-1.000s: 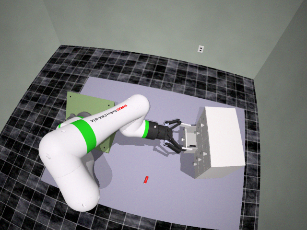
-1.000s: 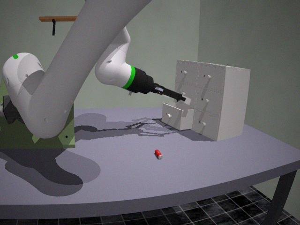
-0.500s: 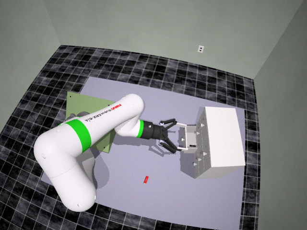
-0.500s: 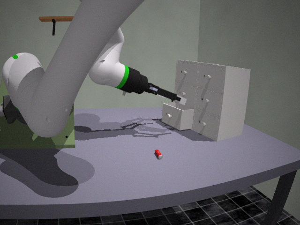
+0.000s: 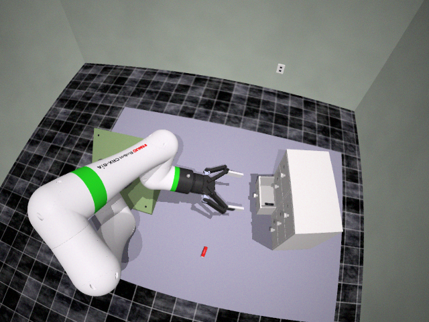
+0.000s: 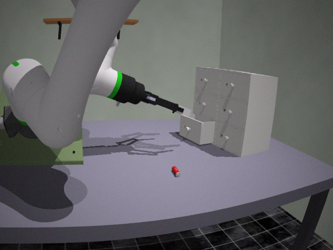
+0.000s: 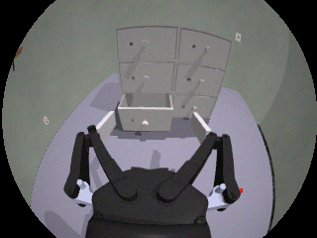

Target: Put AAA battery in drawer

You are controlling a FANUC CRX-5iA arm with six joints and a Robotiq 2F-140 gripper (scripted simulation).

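The AAA battery (image 5: 204, 251) (image 6: 175, 171) is a small red cylinder lying on the table, alone, well to the front of the chest; it also shows as a red speck in the wrist view (image 7: 242, 190). The small white chest (image 5: 312, 190) (image 6: 258, 107) (image 7: 174, 59) stands upright at the right. Its bottom drawer (image 5: 265, 194) (image 6: 197, 130) (image 7: 146, 115) on the arm's side is pulled partly out; the other drawers are in. I cannot read the letters. My gripper (image 5: 238, 190) (image 6: 185, 109) (image 7: 153, 118) is open and empty, a little back from the open drawer's front.
The grey table (image 5: 242, 277) (image 6: 134, 194) carries the arm's green base plate (image 5: 107, 141) (image 6: 40, 155) at the left. The table's front edge runs well away from the battery. A wooden shelf (image 6: 53, 21) hangs on the back wall.
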